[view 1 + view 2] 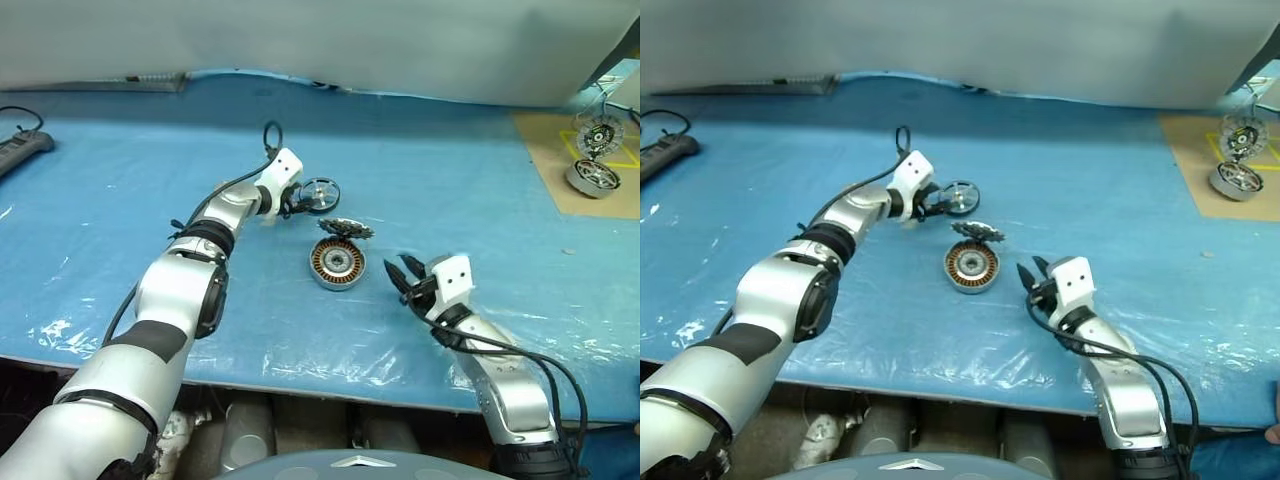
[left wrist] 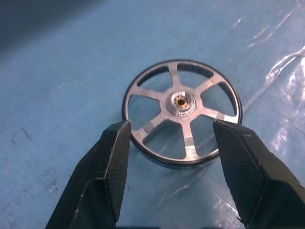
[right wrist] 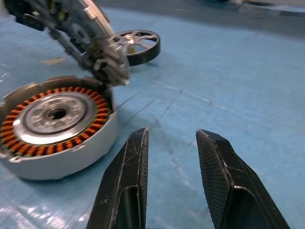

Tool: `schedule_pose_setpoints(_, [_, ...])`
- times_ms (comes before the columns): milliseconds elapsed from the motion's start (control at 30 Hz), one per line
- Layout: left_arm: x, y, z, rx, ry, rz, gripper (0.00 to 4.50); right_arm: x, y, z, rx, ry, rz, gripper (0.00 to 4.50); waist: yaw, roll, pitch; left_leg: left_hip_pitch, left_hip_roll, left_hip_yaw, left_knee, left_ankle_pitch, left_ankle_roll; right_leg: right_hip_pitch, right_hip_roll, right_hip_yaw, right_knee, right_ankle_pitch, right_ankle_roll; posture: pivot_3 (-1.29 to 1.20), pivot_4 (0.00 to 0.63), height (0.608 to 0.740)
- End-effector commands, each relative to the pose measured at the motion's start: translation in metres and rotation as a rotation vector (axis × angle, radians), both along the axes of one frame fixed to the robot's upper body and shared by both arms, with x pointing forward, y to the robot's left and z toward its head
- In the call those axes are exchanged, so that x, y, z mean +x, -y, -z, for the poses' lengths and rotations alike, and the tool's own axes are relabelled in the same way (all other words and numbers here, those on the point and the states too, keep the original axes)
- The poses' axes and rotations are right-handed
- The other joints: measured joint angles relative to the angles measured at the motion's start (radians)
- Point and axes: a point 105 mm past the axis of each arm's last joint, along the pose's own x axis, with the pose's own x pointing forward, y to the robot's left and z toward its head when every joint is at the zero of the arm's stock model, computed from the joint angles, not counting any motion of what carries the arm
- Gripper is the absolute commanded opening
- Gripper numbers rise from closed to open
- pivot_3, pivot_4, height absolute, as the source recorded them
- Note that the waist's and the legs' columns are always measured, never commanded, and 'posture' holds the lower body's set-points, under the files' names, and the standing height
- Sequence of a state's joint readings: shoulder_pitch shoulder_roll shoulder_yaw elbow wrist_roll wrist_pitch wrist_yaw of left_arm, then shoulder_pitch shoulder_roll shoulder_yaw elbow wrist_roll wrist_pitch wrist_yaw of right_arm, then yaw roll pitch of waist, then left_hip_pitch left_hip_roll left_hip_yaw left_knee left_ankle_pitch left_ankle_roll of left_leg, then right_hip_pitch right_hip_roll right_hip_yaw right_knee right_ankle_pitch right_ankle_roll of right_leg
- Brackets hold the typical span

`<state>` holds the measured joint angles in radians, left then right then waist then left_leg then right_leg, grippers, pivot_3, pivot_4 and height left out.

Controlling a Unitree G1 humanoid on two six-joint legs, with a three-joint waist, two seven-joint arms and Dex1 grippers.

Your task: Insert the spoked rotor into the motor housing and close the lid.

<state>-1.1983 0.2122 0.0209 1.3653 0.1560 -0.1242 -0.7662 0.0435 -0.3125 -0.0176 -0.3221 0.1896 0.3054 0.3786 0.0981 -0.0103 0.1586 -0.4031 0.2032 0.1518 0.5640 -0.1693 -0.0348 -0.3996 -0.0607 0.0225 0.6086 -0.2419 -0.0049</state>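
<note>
- Left wrist view: wheel (image 2: 182, 118), black rim, silver spokes, brass-centred hub; lying flat on blue plastic sheet (image 2: 57, 57); framed between two black fingers (image 2: 107, 167), one at each side of the rim, the fingertips overlapping it in view; set this way, by judgement, for a grip on the wheel.
- Left gripper (image 1: 296, 201): part open, narrower than the wheel, nothing gripped yet; reaching across the table (image 1: 120, 190) to the wheel, which sits just beyond the can.
- Can (image 1: 337, 263): upright near table centre, open side up, copper windings and silver core exposed; left so, presumably, to take the wheel from above.
- Lid (image 1: 345, 228): toothed silver disc, tipped up at the can's far rim, hinged there as far as can be told; swung back to keep the mouth free.
- Right gripper (image 1: 408, 275): empty, fingers parted by a moderate gap, on the move beside the can on the robot's right; well placed, by judgement, to steady the can or push the lid down later.
- Second motor (image 1: 592, 177) on wire stand, brown board, far right corner: well apart, no part in the job.
- Progress, by judgement: pick-up stage; insertion and lid closing not yet done.
</note>
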Motion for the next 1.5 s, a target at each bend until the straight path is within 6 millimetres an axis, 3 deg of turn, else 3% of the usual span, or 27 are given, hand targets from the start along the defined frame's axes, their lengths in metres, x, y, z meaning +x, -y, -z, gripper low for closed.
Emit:
schedule_pose_setpoints(33, [-0.002, -0.01, -0.01, -0.064, 0.057, 0.024, 2.92, 0.014, 0.013, -0.019, -0.027, 0.031, 0.004, 1.64, -0.001, 0.0, 0.0, 0.001, 0.0, 0.0, 0.0, 0.0, 0.0, 0.001, 0.0, 0.0, 0.0, 0.0, 0.0, 0.0, 0.15, 0.74])
schedule_pose_setpoints(133, [-0.005, -0.017, -0.007, -0.095, 0.073, 0.025, 2.92, 0.03, 0.02, -0.021, -0.076, 0.008, -0.011, 1.64, 0.002, 0.0, 0.0, 0.001, 0.0, 0.0, -0.001, 0.0, 0.0, 0.001, 0.0, 0.0, 0.0, 0.0, 0.0, 0.0, 0.15, 0.74])
schedule_pose_setpoints(333, [-0.021, -0.025, 0.012, -0.127, 0.136, 0.068, 2.92, 0.084, 0.028, -0.033, -0.21, -0.05, -0.078, 1.64, -0.003, 0.001, 0.001, -0.001, 0.0, 0.001, 0.001, 0.0, 0.0, 0.001, 0.0, -0.002, 0.001, 0.0, 0.0, 0.0, 0.15, 0.74])
schedule_pose_setpoints(500, [-0.038, -0.032, 0.018, -0.203, 0.215, 0.076, 2.92, 0.121, 0.022, -0.046, -0.255, -0.071, -0.149, 1.64, -0.004, 0.002, 0.001, -0.002, 0.001, 0.006, 0.001, 0.0, 0.0, 0.001, 0.0, -0.003, 0.001, 0.0, -0.001, 0.0, 0.15, 0.74])
schedule_pose_setpoints(667, [-0.065, -0.04, 0.029, -0.235, 0.23, 0.064, 2.92, 0.145, 0.007, -0.052, -0.29, -0.103, -0.218, 1.64, -0.004, 0.003, 0.002, -0.007, 0.002, 0.007, 0.004, 0.001, 0.002, -0.004, 0.0, -0.005, 0.006, -0.001, -0.003, 0.0, 0.15, 0.74])
schedule_pose_setpoints(867, [-0.099, -0.041, 0.033, -0.276, 0.21, 0.043, 2.92, 0.157, -0.019, -0.058, -0.28, -0.128, -0.298, 1.64, -0.004, 0.007, 0.004, -0.009, 0.006, 0.008, 0.01, 0.0, 0.002, -0.008, 0.0, -0.008, 0.016, -0.006, -0.012, 0.0, 0.15, 0.74])
schedule_pose_setpoints(1067, [-0.121, -0.04, 0.037, -0.273, 0.195, 0.014, 2.92, 0.16, -0.042, -0.064, -0.268, -0.111, -0.351, 1.64, -0.006, 0.012, 0.007, -0.008, 0.014, 0.015, 0.012, 0.001, 0.003, -0.008, 0.0, -0.007, 0.016, -0.007, -0.013, 0.0, 0.15, 0.74])
schedule_pose_setpoints(1500, [-0.136, -0.032, 0.037, -0.282, 0.176, -0.012, 2.92, 0.158, -0.086, -0.07, -0.212, -0.063, -0.435, 1.64, -0.008, 0.012, 0.007, -0.013, 0.018, 0.022, 0.012, 0.001, 0.003, -0.019, 0.004, -0.004, 0.019, -0.008, -0.015, 0.0, 0.15, 0.74])
